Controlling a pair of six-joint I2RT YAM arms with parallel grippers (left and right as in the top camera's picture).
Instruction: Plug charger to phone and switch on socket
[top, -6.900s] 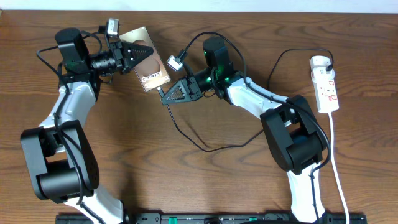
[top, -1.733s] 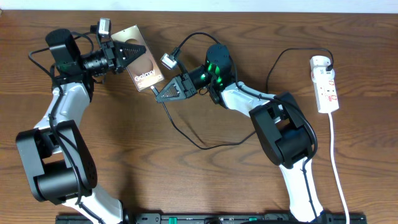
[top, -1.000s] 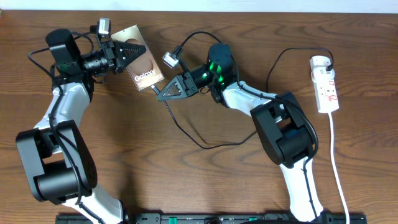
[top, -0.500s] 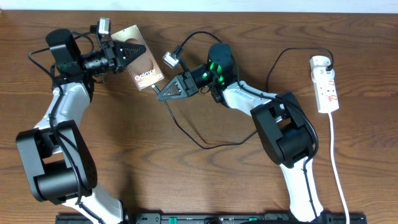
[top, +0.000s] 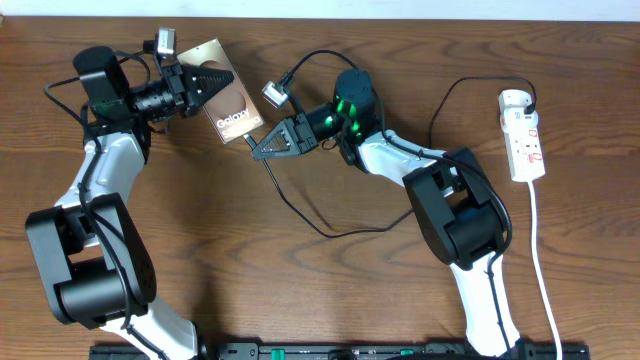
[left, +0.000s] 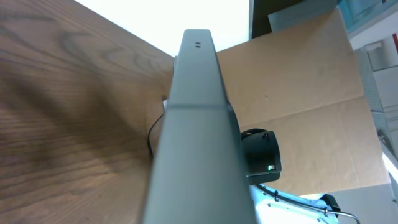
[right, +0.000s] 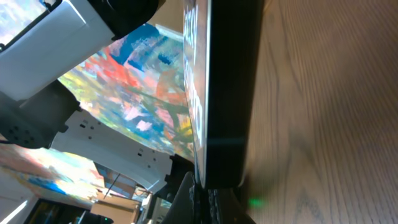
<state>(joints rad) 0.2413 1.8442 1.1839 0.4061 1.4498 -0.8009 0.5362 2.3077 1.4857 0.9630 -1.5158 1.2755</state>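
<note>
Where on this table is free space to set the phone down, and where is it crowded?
Free: the table between the left arm and the right arm, below the cable loop. Crowded: the top middle, around the phone.

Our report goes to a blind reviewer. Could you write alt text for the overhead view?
The left gripper holds a phone while the right gripper, pinching a black charger cable, points at its lower edge. A white power strip lies at the far right of the wooden table.

I see the phone (top: 228, 107) tilted top-left, brownish screen up. Black charger cable (top: 330, 236) loops mid-table, tip near the phone's lower edge. White power strip (top: 523, 138) lies far right.
</note>
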